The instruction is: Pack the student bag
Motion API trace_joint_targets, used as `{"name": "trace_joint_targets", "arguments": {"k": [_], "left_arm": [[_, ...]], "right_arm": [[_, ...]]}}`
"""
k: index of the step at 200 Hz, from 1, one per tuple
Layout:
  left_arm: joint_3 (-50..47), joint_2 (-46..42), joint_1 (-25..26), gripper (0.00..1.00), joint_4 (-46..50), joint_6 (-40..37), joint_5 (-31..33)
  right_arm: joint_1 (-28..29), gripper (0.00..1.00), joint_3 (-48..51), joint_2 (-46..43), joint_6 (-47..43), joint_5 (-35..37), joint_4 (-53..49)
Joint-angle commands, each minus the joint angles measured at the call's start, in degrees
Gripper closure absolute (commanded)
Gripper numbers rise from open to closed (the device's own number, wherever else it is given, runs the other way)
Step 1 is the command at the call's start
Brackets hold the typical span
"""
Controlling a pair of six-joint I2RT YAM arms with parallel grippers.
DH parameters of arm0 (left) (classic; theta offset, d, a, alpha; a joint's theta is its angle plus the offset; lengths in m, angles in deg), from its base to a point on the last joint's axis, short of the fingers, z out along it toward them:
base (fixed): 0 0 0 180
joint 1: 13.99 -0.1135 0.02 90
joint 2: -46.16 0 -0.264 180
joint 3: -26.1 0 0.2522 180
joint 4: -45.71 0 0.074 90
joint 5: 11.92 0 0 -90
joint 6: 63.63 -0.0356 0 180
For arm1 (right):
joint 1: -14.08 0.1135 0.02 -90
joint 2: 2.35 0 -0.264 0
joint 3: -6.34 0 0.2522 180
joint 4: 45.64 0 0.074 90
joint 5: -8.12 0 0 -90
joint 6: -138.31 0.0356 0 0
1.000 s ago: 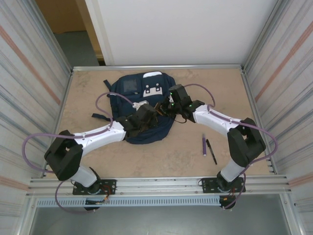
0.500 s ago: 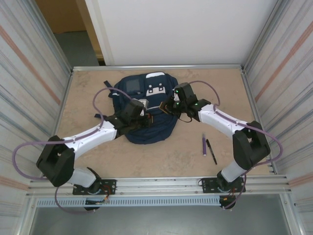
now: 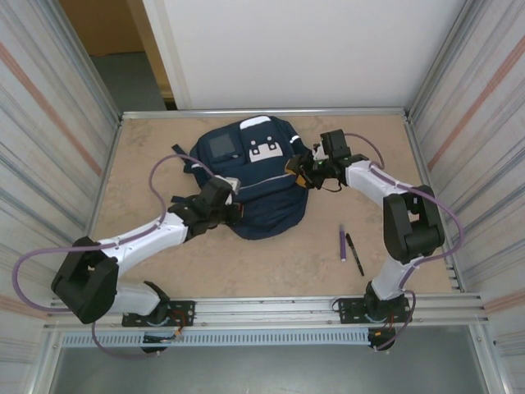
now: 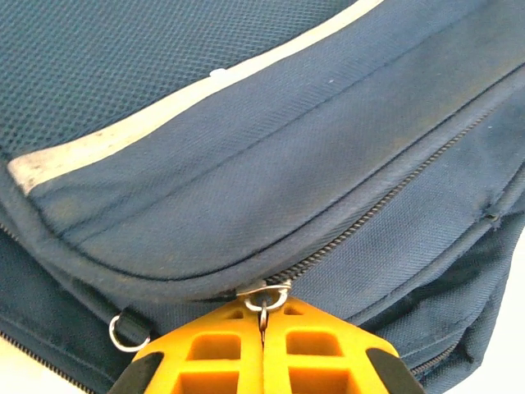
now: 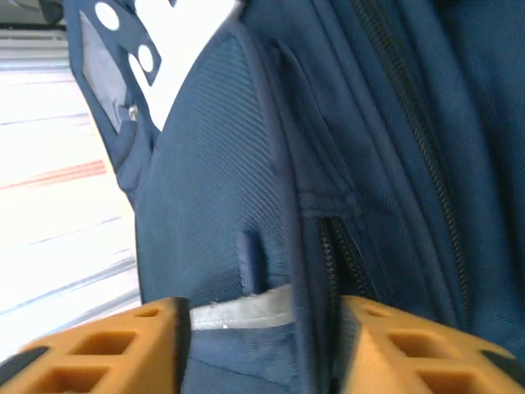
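Student bag (image 3: 261, 185) lies flat on the worktop (image 3: 164, 271), centre-rear, with its white patches toward the far wall. Left gripper (image 4: 262, 320): jaws closed on the zipper pull ring (image 4: 264, 297) at the bag's near-left edge. Right gripper (image 5: 262, 341): at the bag's right side, jaws apart, a fabric seam between them. Purple pen (image 3: 342, 244) and black pen (image 3: 354, 254) lie to the right, apart from the bag.

student bag (image 3: 261, 193) slid right, left gripper (image 4: 263, 318) back (on zipper ring (image 4: 263, 297)), right gripper (image 5: 262, 324) wider
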Motion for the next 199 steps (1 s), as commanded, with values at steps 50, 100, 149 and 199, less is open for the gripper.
{"name": "trace_joint_targets", "arguments": {"k": [50,100,149,199], "left_arm": [[12.66,8.3,8.63,1.0,-6.56,0.29,-3.27],[15.92,11.41,10.89,1.0,-7.76,-0.41,-3.28],[8.81,4.1,7.37,1.0,-4.38,1.25,-0.61],[8.59,4.16,8.72,1.0,-6.89,3.49,-3.31]], "right_arm": [[4.91,0.4,9.69,-12.15,18.76,9.26,-2.77],[10.11,0.68,6.89,-7.59,17.28,8.41,0.48],[9.7,0.42,5.03,-12.31,13.84,11.5,-10.83],[12.25,0.38,7.99,-14.58,21.81,9.42,-7.53]]}}
